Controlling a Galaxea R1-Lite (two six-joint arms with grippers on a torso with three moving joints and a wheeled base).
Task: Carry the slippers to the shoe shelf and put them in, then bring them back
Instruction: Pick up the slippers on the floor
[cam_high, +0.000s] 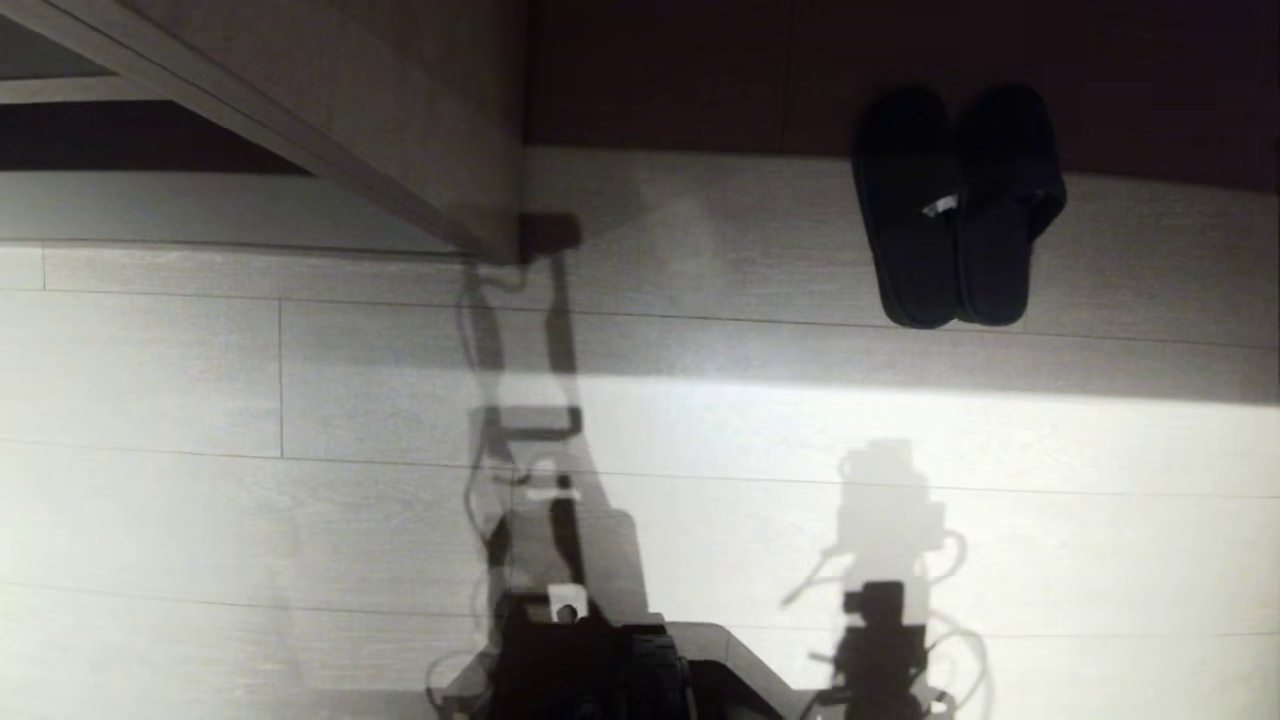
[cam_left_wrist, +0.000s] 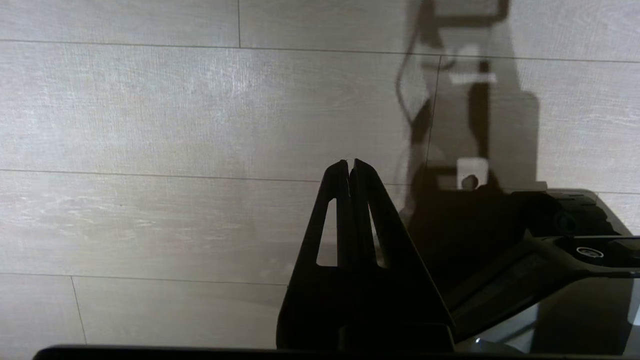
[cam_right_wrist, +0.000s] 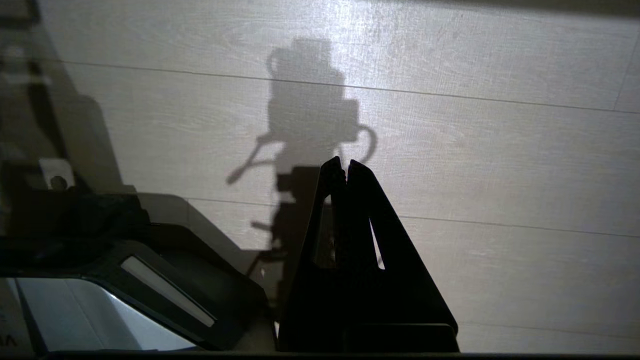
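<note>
Slippers (cam_high: 955, 215) are lying paired on the floor (cam_high: 300, 400), well ahead of both grippers; left gripper (cam_left_wrist: 350, 162) and right gripper (cam_right_wrist: 341, 161) are hanging pinched together, empty.

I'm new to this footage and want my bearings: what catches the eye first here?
A pair of black slippers lies side by side at the upper right of the head view, toes in the dark recess, heels on the pale board. Long robot shadows stretch across the sunlit wood floor. Both wrist views show a shut, empty claw, left and right, over bare floor.
</note>
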